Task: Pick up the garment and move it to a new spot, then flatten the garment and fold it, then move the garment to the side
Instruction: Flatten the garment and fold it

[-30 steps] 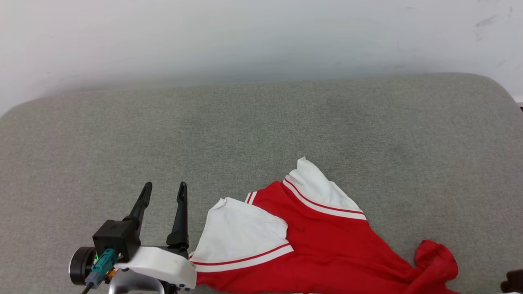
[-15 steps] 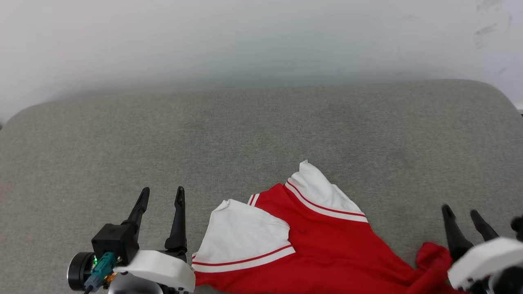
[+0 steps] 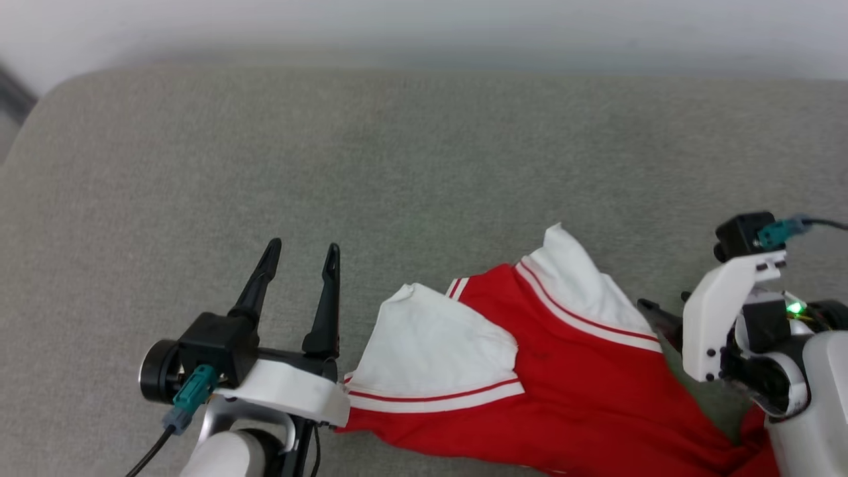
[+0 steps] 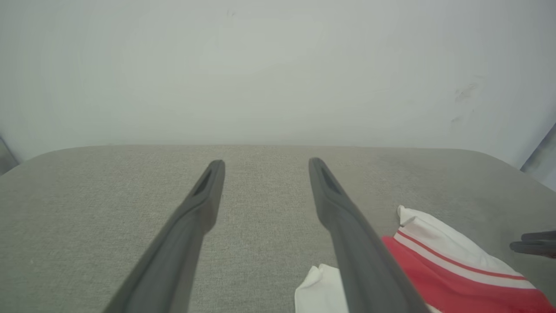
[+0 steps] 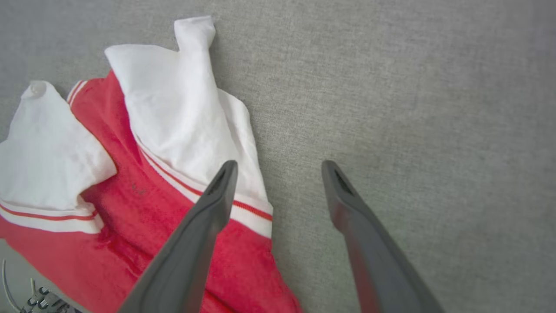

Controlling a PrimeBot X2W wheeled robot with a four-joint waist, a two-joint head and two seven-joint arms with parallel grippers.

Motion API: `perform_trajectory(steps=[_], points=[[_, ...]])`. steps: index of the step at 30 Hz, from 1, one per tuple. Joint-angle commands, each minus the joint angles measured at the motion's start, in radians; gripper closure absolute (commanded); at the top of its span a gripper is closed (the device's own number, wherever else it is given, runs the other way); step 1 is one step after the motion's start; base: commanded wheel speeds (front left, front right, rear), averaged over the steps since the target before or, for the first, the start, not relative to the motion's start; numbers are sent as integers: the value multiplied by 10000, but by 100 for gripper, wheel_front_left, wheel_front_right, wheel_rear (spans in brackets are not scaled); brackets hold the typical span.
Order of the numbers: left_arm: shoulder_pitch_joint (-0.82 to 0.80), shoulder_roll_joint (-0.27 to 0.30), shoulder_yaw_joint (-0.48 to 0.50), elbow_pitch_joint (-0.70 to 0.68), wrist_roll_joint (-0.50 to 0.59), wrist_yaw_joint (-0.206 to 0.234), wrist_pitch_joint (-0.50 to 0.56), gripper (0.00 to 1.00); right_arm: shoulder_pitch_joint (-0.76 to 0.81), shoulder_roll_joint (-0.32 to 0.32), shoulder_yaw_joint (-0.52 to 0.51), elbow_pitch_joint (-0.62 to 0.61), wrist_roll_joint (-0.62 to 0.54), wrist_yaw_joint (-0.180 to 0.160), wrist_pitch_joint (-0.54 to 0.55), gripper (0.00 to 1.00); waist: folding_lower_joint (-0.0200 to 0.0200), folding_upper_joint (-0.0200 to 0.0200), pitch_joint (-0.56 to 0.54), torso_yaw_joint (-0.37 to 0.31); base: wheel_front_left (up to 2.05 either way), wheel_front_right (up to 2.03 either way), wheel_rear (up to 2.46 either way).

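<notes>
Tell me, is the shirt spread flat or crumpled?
Crumpled: the shirt lies bunched and creased, one white sleeve flopped over its red body.

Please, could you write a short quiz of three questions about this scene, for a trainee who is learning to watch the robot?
1. True or false: the left gripper holds the garment.
2. What colour are the garment's sleeves? A) white B) black C) blue
3. Fill in: the fingers of the right gripper stand ___ (open or shut).
Key: 1 false; 2 A; 3 open.
</notes>
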Motion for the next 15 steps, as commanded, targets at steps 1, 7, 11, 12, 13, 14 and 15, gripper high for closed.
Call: perform_trajectory(steps=[1, 7, 11, 12, 13, 14, 15], points=[[-272, -96, -31, 75, 3, -76, -125, 0, -349, -119, 236, 213, 33, -5, 156, 0, 0, 0, 577, 483, 0, 0, 0], [-622, -279, -94, 455, -53, -186, -406, 0, -918, -312, 1093, 1469, 261, -5, 647, 0, 0, 0, 963, 738, 0, 0, 0], [-617, -339, -96, 652, -107, -170, -514, 0, -711, -229, 1579, 2079, 443, -4, 865, 62, 0, 0, 866, 710, 0, 0, 0], [-574, -329, -76, 690, -129, -152, -533, 0, -694, -237, 1667, 2137, 504, -4, 848, 96, 0, 0, 807, 670, 0, 0, 0], [-531, -320, -60, 723, -155, -132, -544, 0, -736, -278, 1698, 2144, 538, -2, 786, 100, 0, 0, 757, 618, 0, 0, 0], [-492, -314, -47, 751, -166, -118, -551, 0, -830, -332, 1700, 2098, 558, -4, 641, 100, 0, 0, 703, 562, 0, 0, 0], [-472, -304, -40, 757, -172, -118, -559, 0, -970, -406, 1666, 1990, 521, -4, 426, 100, 0, 0, 649, 504, 0, 0, 0]])
